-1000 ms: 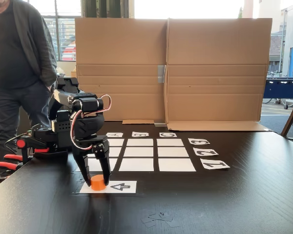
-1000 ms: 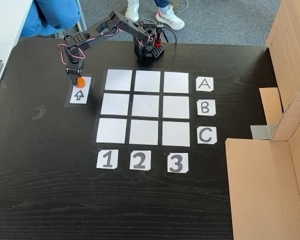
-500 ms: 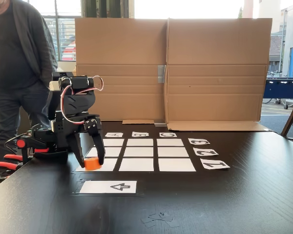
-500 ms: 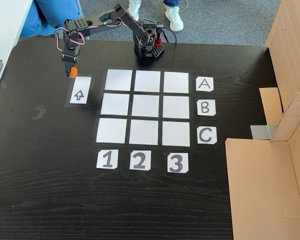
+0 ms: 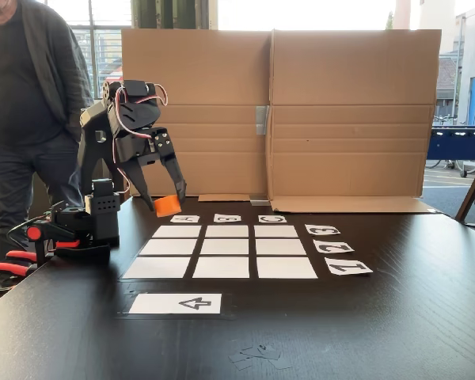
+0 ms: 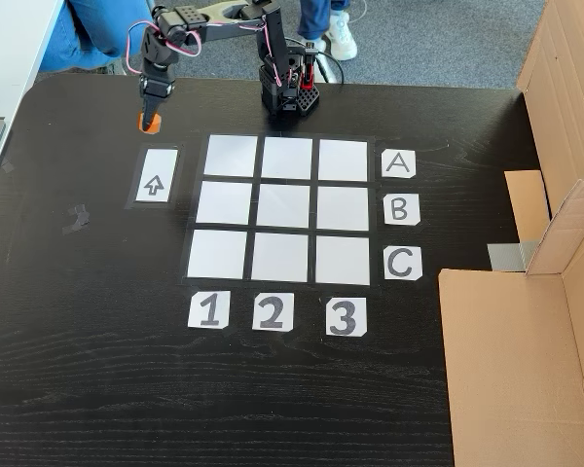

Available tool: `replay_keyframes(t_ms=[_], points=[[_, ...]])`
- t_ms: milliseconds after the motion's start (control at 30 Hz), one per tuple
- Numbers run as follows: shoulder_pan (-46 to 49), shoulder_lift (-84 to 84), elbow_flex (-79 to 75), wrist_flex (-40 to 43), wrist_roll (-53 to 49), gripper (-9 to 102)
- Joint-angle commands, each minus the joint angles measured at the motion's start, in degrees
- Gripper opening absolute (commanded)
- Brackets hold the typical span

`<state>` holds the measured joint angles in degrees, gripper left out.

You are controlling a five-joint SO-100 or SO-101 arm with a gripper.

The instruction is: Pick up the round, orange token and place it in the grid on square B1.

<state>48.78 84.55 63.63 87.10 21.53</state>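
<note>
1. A small, bright orange plastic token (image 5: 167, 206) with a round top is clamped between the two black fingers of the end effector (image 5: 169, 204), held in the air well above the tabletop (image 5: 396, 317). In a fixed view from above, the same token (image 6: 149, 122) appears past the top end of the arrow card, off the grid's upper left corner.

2. The end effector (image 6: 150, 118) belongs to a black robot arm (image 5: 123, 127) with red and white wires, raised high and bent over. Its base (image 6: 289, 95) stands at the far edge of the tabletop, just beyond the grid's top row as seen from above.

3. A single white paper card with a black arrow (image 6: 155, 176) lies flat just left of the grid in the view from above, with nothing on it.

4. The grid of nine blank white paper rectangles (image 6: 283, 208), three by three, lies flat on the dark wood-grain tabletop. All nine squares are bare.

5. White labels A, B and C (image 6: 399, 209) sit along the grid's right side in that view, and labels 1, 2 and 3 (image 6: 272, 312) sit below it. Square B1 (image 6: 224, 203) is the middle rectangle of the left column.

6. Large brown cardboard panels (image 5: 277, 119) stand upright behind the grid in the low fixed view.

7. A person in dark clothing (image 5: 28, 103) stands behind the arm at the left of the low view.
</note>
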Motion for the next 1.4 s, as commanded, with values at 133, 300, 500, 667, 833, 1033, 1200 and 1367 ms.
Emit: replay_keyframes(t_ms=[133,300,500,667,833,1033,1200,1367], points=[[-6.0,5.8,1.2,1.1,0.2,-1],[-10.7,6.4,2.8,1.1,0.4,-1],[-16.8,7.7,6.1,1.1,1.9,-1],[-20.8,7.6,10.4,0.6,3.9,-1],[-22.9,6.2,14.7,-1.2,5.3,-1],[-23.3,2.6,16.4,-3.0,6.2,-1],[-22.9,-1.3,16.5,-4.2,6.8,-1],[-22.8,-5.6,16.5,-5.8,7.6,-1]])
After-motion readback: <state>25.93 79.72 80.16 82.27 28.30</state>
